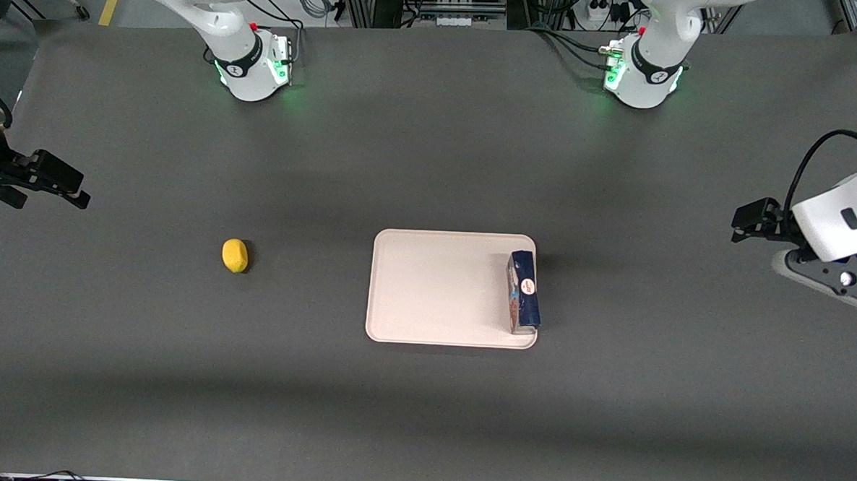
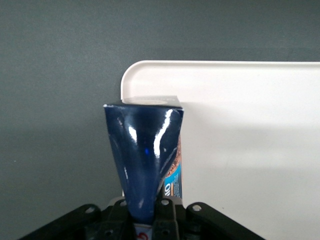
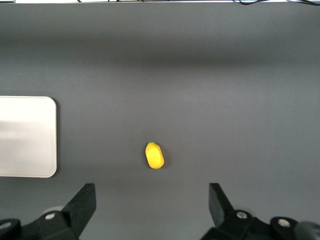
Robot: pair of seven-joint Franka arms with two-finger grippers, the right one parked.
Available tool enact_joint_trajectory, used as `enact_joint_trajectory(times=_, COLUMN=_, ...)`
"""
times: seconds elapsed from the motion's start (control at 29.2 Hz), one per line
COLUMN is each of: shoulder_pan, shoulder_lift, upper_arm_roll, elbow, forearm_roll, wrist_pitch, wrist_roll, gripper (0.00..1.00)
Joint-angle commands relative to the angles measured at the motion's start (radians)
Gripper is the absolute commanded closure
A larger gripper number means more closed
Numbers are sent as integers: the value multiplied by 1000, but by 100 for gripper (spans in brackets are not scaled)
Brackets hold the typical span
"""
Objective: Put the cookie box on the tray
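The cookie box (image 1: 524,292), a slim navy carton with an oval logo, stands on its long edge on the pale pink tray (image 1: 434,288), at the tray's end toward the working arm. In the left wrist view the cookie box (image 2: 145,155) reaches from the tray's rounded corner (image 2: 131,70) back between my gripper's (image 2: 145,216) black fingers (image 2: 169,220). Its near end is pinched narrow there, so the gripper is shut on it. In the front view the gripper (image 1: 751,220) shows well off the tray, toward the working arm's end of the table.
A small yellow lemon-like lump (image 1: 234,255) lies on the dark table mat (image 1: 421,414) toward the parked arm's end, apart from the tray; the right wrist view shows the lump (image 3: 154,155) too. Both arm bases stand along the table edge farthest from the front camera.
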Motion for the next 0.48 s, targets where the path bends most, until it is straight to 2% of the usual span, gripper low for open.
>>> enact_joint_trajectory(times=0.0, shoulder_pan=-18, shoulder_lift=-28, upper_arm_roll=6, elbow=-25, forearm_roll=-32, wrist_pitch=22, wrist_roll=20, gripper=0)
enact_joint_trajectory(times=0.17, shoulder_pan=-18, shoulder_lift=-27, upper_arm_roll=6, elbow=-22, forearm_roll=-103, wrist_pitch=38, wrist_roll=20, gripper=0)
enact_joint_trajectory(times=0.44, shoulder_pan=-18, shoulder_lift=-31, upper_arm_roll=7, elbow=-26, forearm_roll=-98, wrist_pitch=21, wrist_roll=40, gripper=0)
